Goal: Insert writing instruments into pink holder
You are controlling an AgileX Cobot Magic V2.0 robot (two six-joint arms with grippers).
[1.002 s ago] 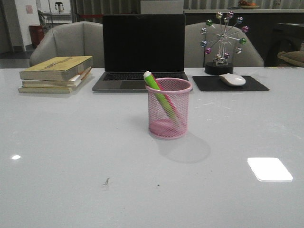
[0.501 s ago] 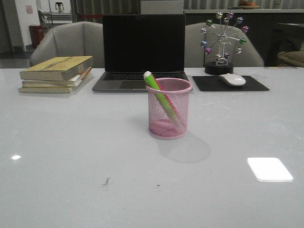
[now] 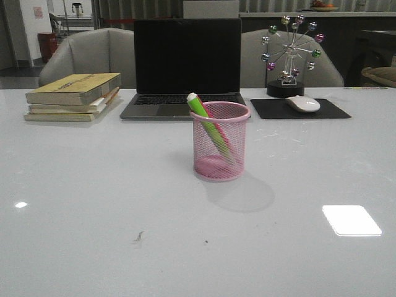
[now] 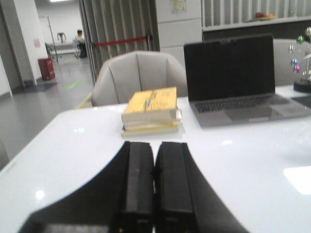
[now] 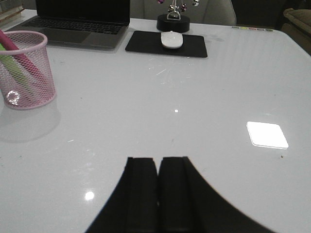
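Observation:
The pink holder (image 3: 220, 141) stands upright mid-table in the front view; it also shows in the right wrist view (image 5: 25, 69). A green marker (image 3: 201, 111) leans inside it, its cap poking above the rim. A pink marker (image 3: 223, 137) lies alongside, inside the mesh. Neither gripper appears in the front view. My left gripper (image 4: 154, 145) is shut with nothing between its fingers, hanging over bare table before the books. My right gripper (image 5: 158, 160) is shut and holds nothing, well away from the holder.
A laptop (image 3: 185, 68) sits behind the holder. A stack of books (image 3: 73, 96) lies at the back left. A white mouse (image 3: 302, 103) rests on a black pad (image 3: 299, 109) at the back right, with a small Ferris-wheel ornament (image 3: 288, 55) behind it.

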